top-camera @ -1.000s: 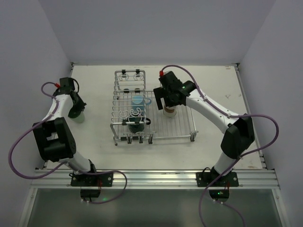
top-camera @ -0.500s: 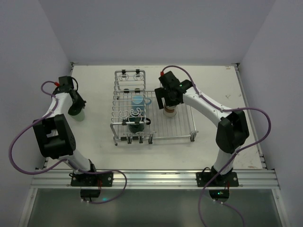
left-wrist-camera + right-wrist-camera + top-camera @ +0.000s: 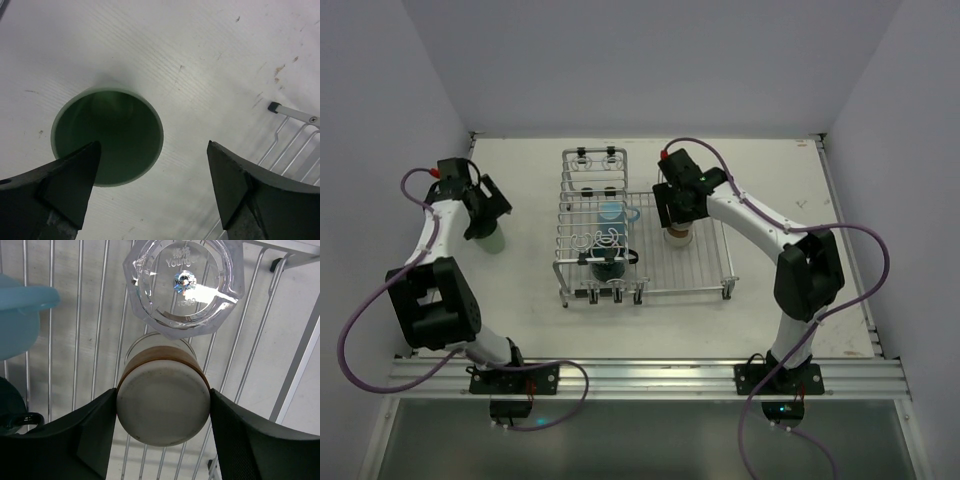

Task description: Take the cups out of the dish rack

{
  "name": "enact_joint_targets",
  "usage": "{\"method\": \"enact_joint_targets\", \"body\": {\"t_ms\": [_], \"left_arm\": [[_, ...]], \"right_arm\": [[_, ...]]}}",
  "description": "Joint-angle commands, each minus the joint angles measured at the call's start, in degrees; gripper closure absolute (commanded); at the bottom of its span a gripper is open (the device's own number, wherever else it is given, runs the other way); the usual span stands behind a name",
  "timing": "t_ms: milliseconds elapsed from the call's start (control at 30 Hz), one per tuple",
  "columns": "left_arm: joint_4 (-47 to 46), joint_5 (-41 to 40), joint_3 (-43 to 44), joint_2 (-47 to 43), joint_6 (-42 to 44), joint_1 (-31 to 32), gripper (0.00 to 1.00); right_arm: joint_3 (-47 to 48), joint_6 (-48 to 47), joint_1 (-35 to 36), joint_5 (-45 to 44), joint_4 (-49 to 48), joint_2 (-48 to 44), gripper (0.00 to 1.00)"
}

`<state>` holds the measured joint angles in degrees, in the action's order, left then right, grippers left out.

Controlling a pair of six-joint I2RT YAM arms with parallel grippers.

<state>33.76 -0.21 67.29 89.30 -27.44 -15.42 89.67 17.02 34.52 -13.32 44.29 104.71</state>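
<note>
The pale green cup [image 3: 107, 142] stands upright on the white table, left of the dish rack [image 3: 705, 272]. My left gripper [image 3: 152, 185] hovers open over it, one finger [image 3: 70, 182] above its rim, touching nothing. In the top view this gripper [image 3: 488, 220] sits just above the green cup [image 3: 493, 243]. The brown cup [image 3: 162, 410] lies upside down on the rack's flat grid, cream base up. My right gripper [image 3: 162, 432] is shut on its sides. A clear glass [image 3: 182, 285], the light-blue mug [image 3: 612, 212] and the dark teal cup [image 3: 608, 266] remain in the rack.
The rack's tall raised section [image 3: 592, 190] stands left of the flat grid, with the blue mug and the teal cup against it. A corner of the rack [image 3: 295, 117] shows at the right of the left wrist view. White walls close in the table [image 3: 780, 190] on three sides.
My left gripper opened and let go of the pale green cup, which now stands on the table. My right gripper closed in on the brown cup.
</note>
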Motion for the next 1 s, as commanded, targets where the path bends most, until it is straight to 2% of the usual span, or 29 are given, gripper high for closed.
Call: {"method": "enact_joint_targets", "body": {"t_ms": [0,33,133,300,367,500,533,600,700,833,967], "left_arm": [[1.6,0.6,2.7,-3.4,-0.4,-0.5,0.07],[2.4,0.5,2.8,-4.4,-0.6,-0.5,0.07],[3.8,-1.9,3.7,-7.5,-1.6,-0.6,0.04],[6.2,-2.0,7.7,-15.8,-3.0,-0.6,0.02],[6.2,-0.1,9.1,-18.7,-3.7,-0.3,0.02],[1.8,12.6,9.2,-25.2,-6.2,0.1,0.02],[-1.3,18.9,8.8,-27.2,-6.9,0.4,0.02],[-8.3,24.9,6.3,-30.2,-9.5,2.0,0.02],[-19.2,39.2,2.1,-32.2,-13.8,5.7,0.02],[-29.5,48.2,-2.7,-32.2,-18.7,14.3,0.04],[-43.7,55.0,-11.3,-34.3,-26.4,17.9,0.05]], "right_arm": [[0.7,-0.2,-0.3,2.2,-1.5,-0.1,0.58],[0.7,-0.1,-0.3,2.5,-1.5,-0.2,0.71],[0.6,0.5,-0.3,2.2,-1.5,-1.0,1.00],[-1.8,2.1,-0.3,1.5,-0.3,-6.3,1.00],[-3.0,2.9,-0.3,1.4,0.1,-11.6,1.00],[-5.4,4.6,-0.3,3.7,0.3,-20.3,1.00],[-5.7,4.8,-0.3,4.4,0.3,-21.8,1.00],[-6.1,5.4,-0.3,6.1,-0.3,-26.3,1.00],[-7.0,5.7,-0.3,9.6,-2.7,-32.2,1.00],[-7.8,5.6,-0.3,16.1,-7.4,-38.3,1.00],[-8.5,6.0,-0.2,21.6,-11.6,-42.4,1.00]]}}
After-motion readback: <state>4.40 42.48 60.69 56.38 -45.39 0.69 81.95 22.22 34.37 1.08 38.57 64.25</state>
